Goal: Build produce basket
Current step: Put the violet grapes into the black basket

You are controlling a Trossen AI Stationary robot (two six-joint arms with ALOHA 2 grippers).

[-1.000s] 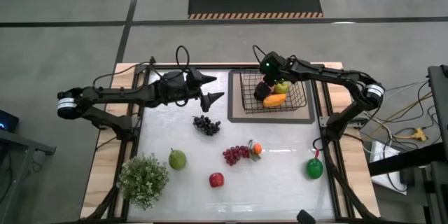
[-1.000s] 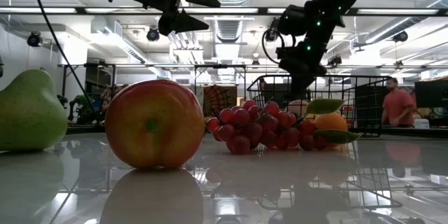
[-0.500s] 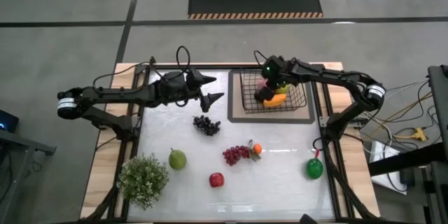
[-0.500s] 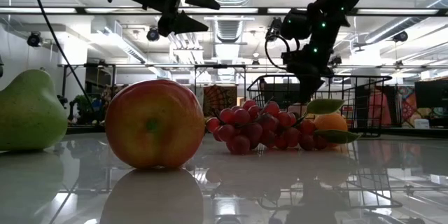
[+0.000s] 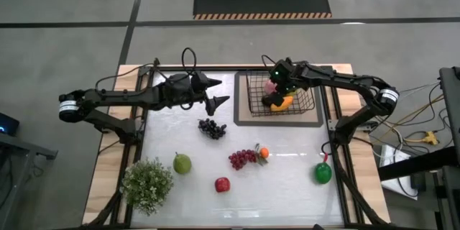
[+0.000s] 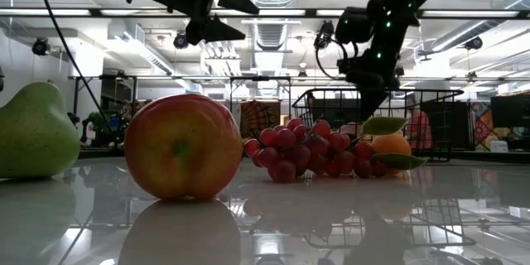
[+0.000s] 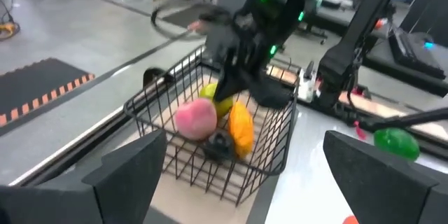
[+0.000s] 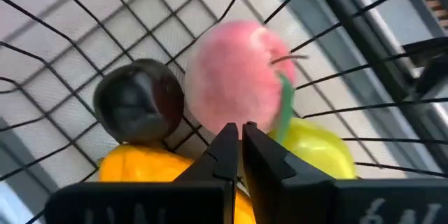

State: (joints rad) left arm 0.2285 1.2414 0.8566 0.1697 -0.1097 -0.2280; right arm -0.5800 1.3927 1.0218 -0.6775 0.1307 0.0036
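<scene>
Glossy white table (image 5: 287,187) under bright ceiling lights, seen level from the front edge. Nearest, filling the low view: red apple (image 6: 183,146) and, at the picture's left edge, green pear (image 6: 33,131), tip up. From above, bushy potted plant (image 5: 147,185) at the front left corner, green pepper (image 5: 323,173) front right, well apart from the rest. Further in, red grapes (image 5: 241,159) with long axis running left to right, tangerine (image 5: 264,152) touching the cluster's right end. Beyond, dark grapes (image 5: 212,128) lying on a diagonal, near the table's middle. Farthest, at the back right: black wire basket (image 5: 307,108) on a tan mat, long side across the table, mesh walls see-through. Inside: pink peach (image 8: 235,75) with stem and leaf toward the yellow-green fruit (image 8: 316,152) beside it, dark round fruit (image 8: 140,102) touching the peach, orange mango (image 7: 240,128) lying lengthwise along the floor. Right gripper (image 8: 239,147) hanging over the basket just above the peach, fingers pressed together, grasping nothing. Left gripper (image 5: 216,92) raised over the table's back left, pointing toward the basket, fingers spread wide and empty.
</scene>
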